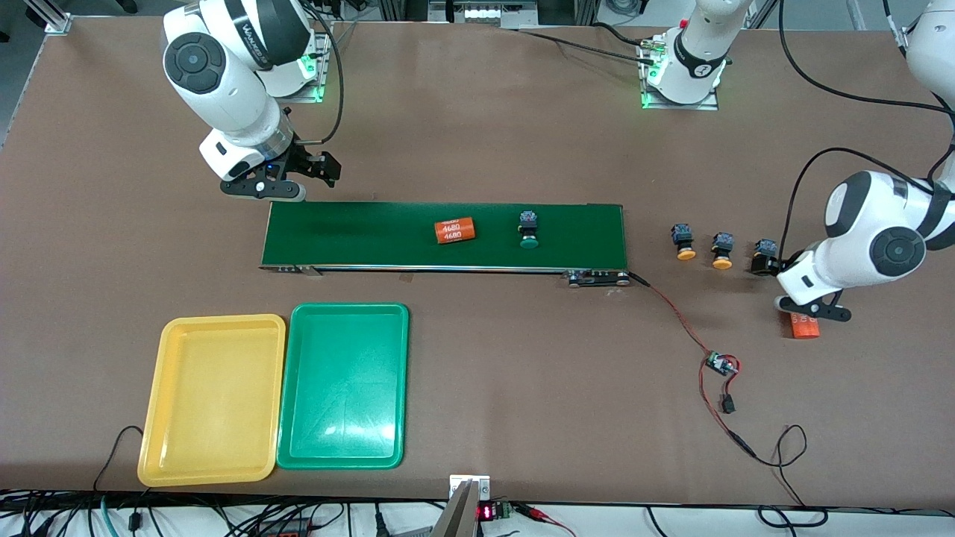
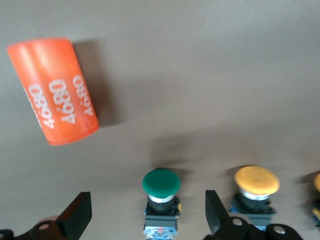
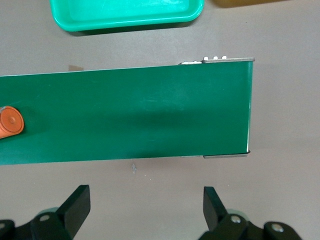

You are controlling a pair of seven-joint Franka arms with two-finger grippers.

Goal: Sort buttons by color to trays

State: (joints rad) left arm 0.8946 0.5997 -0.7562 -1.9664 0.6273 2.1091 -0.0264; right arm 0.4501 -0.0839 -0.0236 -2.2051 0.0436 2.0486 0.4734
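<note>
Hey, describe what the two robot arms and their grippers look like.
Both arms have glossy white rounded shells with dark grey round joint caps and black bands. Black cables run along each. The right gripper and left gripper are black, with flat wedge-shaped black jaws standing apart. Green lights glow at both bases, and the right arm carries dark lettering on a black band.

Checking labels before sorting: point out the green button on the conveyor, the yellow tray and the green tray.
green button on the conveyor (image 1: 529, 242), front view, on its round green cap.
yellow tray (image 1: 213, 399), front view, on its bare floor.
green tray (image 1: 345, 388), front view, on its bare floor.
</note>
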